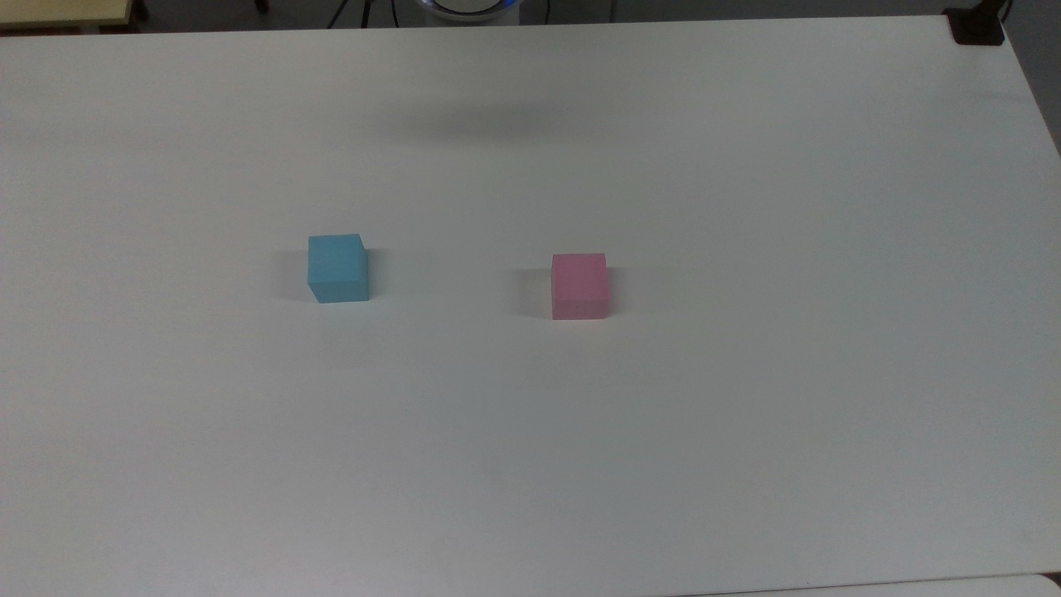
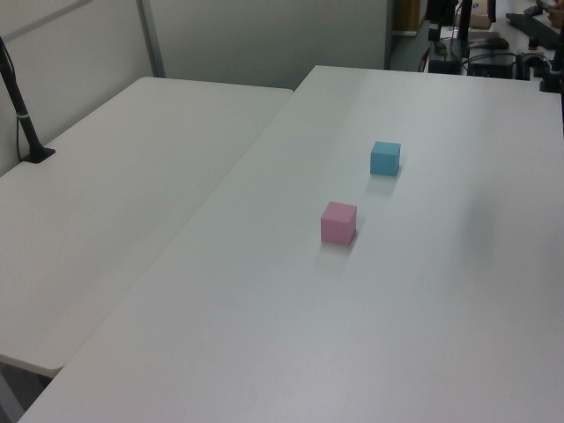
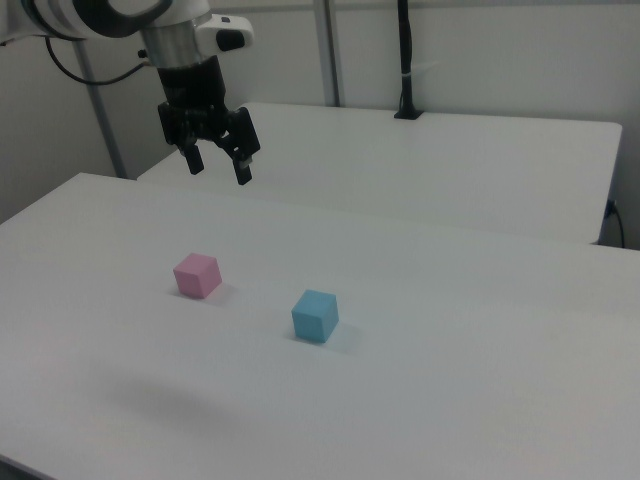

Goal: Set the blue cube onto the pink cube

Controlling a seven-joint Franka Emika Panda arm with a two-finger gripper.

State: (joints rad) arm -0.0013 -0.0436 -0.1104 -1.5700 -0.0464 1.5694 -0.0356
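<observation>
While the gripper (image 3: pixel 218 166) hangs high above the white table (image 3: pixel 480 330) in the right view, its two dark fingers (image 3: pixel 243 170) are spread wide and hold nothing. On the table the blue cube (image 1: pixel 338 268) and the pink cube (image 1: pixel 579 285) each sit flat and well apart, with the blue cube at the top view's left of the pink one. Seen in the left view, the blue cube (image 2: pixel 385 158) lies farther back than the pink cube (image 2: pixel 338 222).
</observation>
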